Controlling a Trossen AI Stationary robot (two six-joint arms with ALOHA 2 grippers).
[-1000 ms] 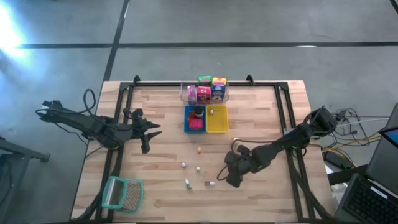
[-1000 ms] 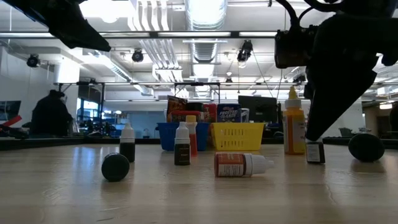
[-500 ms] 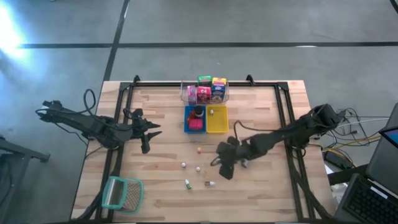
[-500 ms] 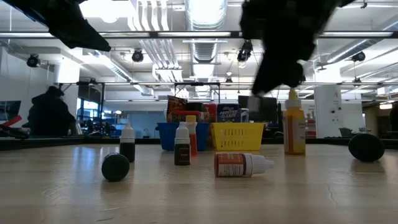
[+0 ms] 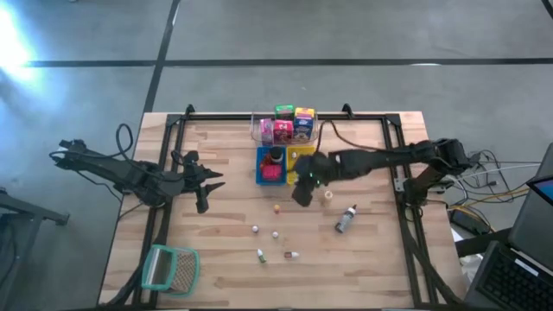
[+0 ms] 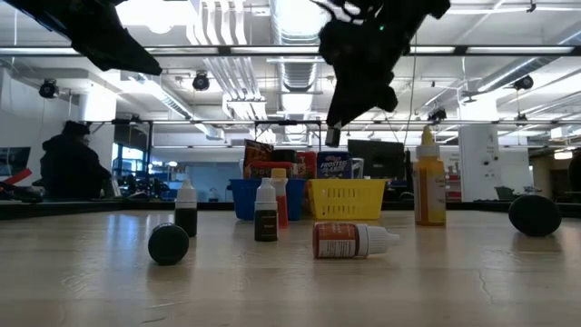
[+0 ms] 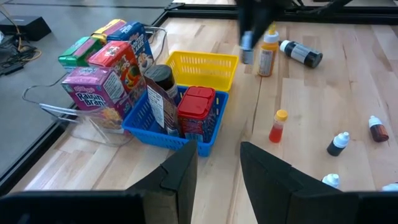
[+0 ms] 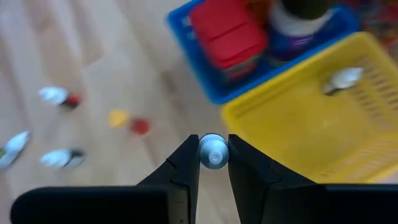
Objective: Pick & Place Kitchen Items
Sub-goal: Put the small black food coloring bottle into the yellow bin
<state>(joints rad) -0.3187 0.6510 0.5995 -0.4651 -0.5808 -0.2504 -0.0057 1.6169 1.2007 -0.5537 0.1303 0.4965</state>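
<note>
My right gripper (image 5: 302,192) hangs above the table just near of the yellow tray (image 5: 301,175), shut on a small grey bottle (image 7: 247,41). The low view shows that bottle (image 6: 332,136) high above the tabletop. Several small bottles (image 5: 275,234) stand or lie on the wood near of the trays, among them an orange one (image 5: 277,208). A dark jar and a red can sit in the blue tray (image 5: 260,167). Colourful packets fill the clear tub (image 5: 285,127). My left gripper (image 5: 207,186) waits open at the table's left, holding nothing. My right gripper pinches the small bottle's white-capped top end (image 8: 213,151) between its two fingers. The fingers slant down from the table's right. The bottle hangs upright below the fingertips, lifted clear of the table.
A yellow squeeze bottle (image 5: 328,195) stands right beside my right gripper, and a larger dark bottle (image 5: 346,219) lies on its side nearer the front. A teal-rimmed mesh basket (image 5: 169,268) sits at the near left corner. A person (image 6: 74,168) is in the room beyond.
My right gripper has lifted the small bottle off the table near the front right. It has carried it up, toward the far edge and toward the left, as far as the yellow tray's near side. The bottle has stayed upright in the shut fingers.
</note>
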